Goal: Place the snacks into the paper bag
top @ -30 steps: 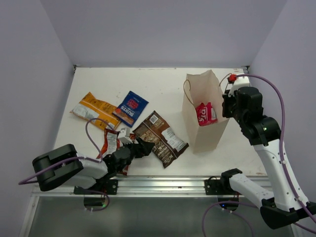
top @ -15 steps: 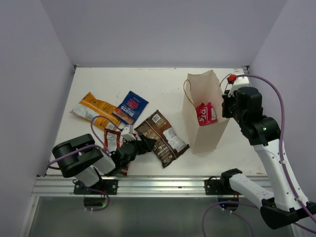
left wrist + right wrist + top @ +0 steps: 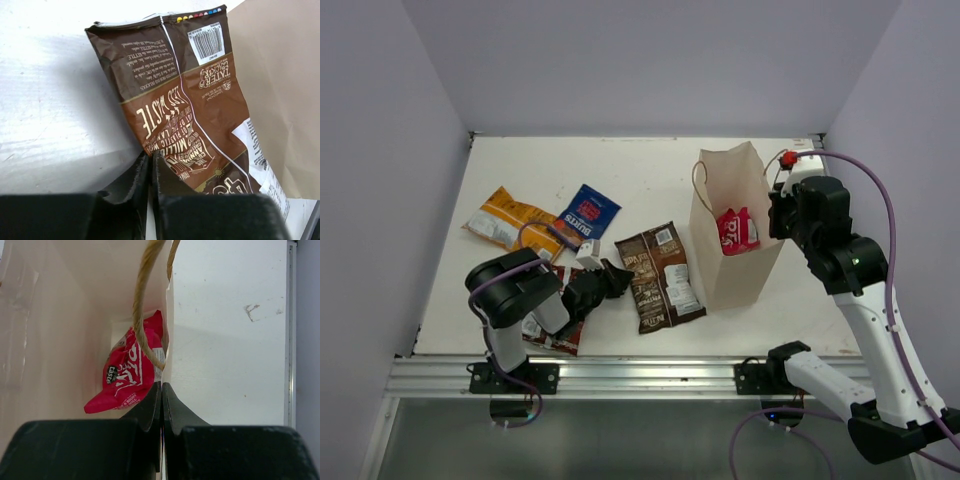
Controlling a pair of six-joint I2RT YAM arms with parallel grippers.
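Presently, the stock of snacks stands at five counted: one bagged, four outstanding.

- Pink-and-white packet (image 3: 130, 372): inside the paper bag (image 3: 735, 275), just ahead of the right claw (image 3: 161, 387). Done.
- Dark brown packet (image 3: 185, 100): flat on the bench (image 3: 650, 180), directly ahead of the left claw (image 3: 151, 162). The jaws are almost closed, and the packet's near edge appears nipped between them. Its far side lies just beside the bag's wall. Judged to be the item in hand; not yet lifted.
- Red-orange packet (image 3: 558, 340): behind the left claw, partly under that arm. To do.
- Orange packet (image 3: 510, 222) and blue packet (image 3: 587, 215): close together on the bench, off to the left claw's left and apart from it. To do.
- Paper bag: upright, mouth open. The right claw's jaws are pressed together on its rim beside a loop handle (image 3: 142, 315), apparently steadying it.

Progress is judged at roughly one fifth.
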